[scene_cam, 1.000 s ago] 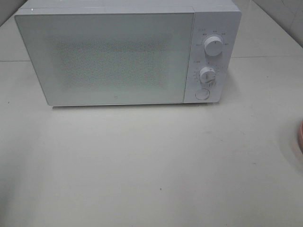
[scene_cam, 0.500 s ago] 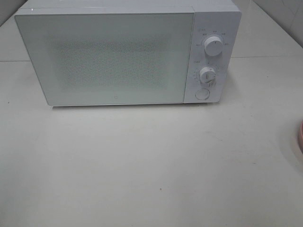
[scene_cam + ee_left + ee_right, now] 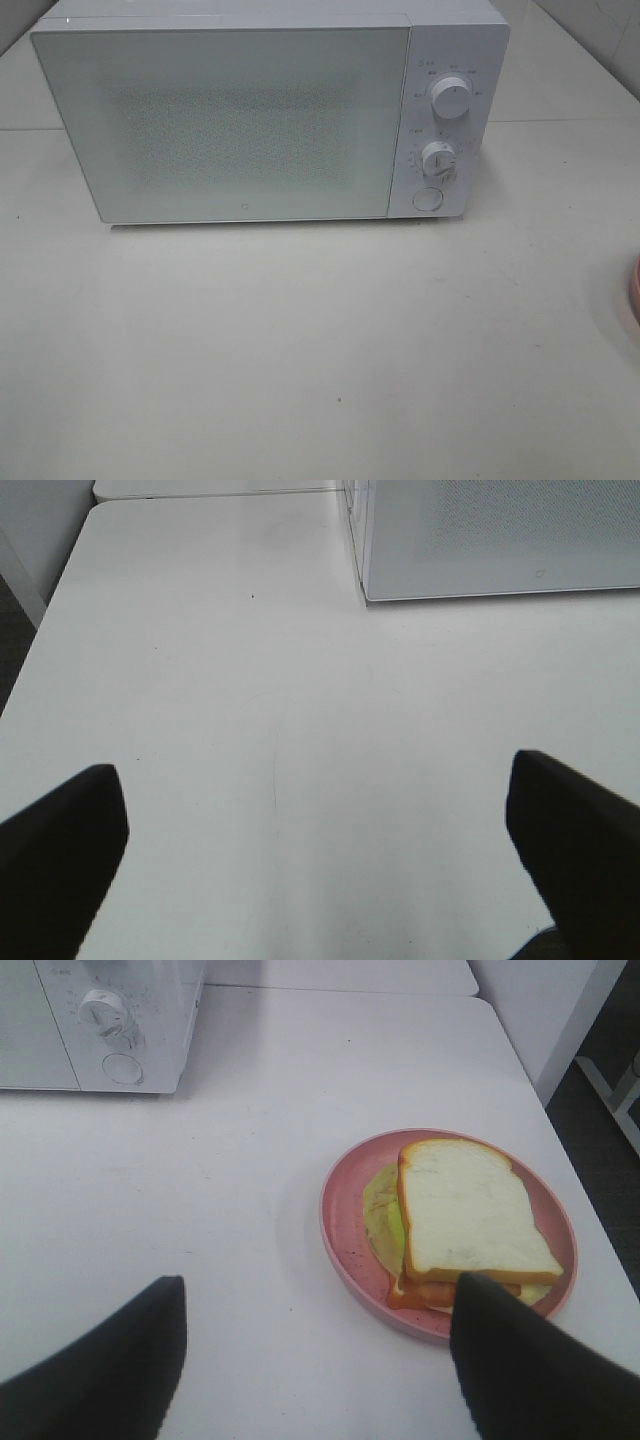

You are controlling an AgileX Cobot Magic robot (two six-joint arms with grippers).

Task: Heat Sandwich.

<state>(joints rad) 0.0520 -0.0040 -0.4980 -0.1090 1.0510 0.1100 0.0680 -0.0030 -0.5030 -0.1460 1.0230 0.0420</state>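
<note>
The microwave oven [image 3: 270, 110] stands at the far middle of the table [image 3: 320, 350] with its door [image 3: 220, 120] closed and facing the arms. Its control panel, carrying two rotary knobs [image 3: 450, 98] and a round door-release button [image 3: 427, 199], sits on the right of the door. That side is nearer the right arm, so the right arm is the likely one to press the release.

The sandwich [image 3: 465, 1220] lies on a round pink plate [image 3: 345, 1230] on the right side of the table, well apart from the oven. In the high view only a sliver of the plate rim shows at the right edge. The sandwich lies flat and off-centre toward one side of the plate, with green lettuce spilling out from under the white top slice. Staging it on a plate gives a rim to grip, so the soft bread need not be squeezed.

The right pincer [image 3: 320, 1360] hangs over the table near the plate, released, with its jaws spread and nothing between them; one finger overlaps the plate in the picture, but contact cannot be confirmed. The left pincer [image 3: 320, 860] is also released, jaws wide apart over bare table, with the oven's left front corner ahead of it. Neither arm appears in the high view.

The table is a smooth, matte, white surface with a few small dark specks. A seam behind the oven suggests joined tops. Pale wall panels show at the table's far corners.
</note>
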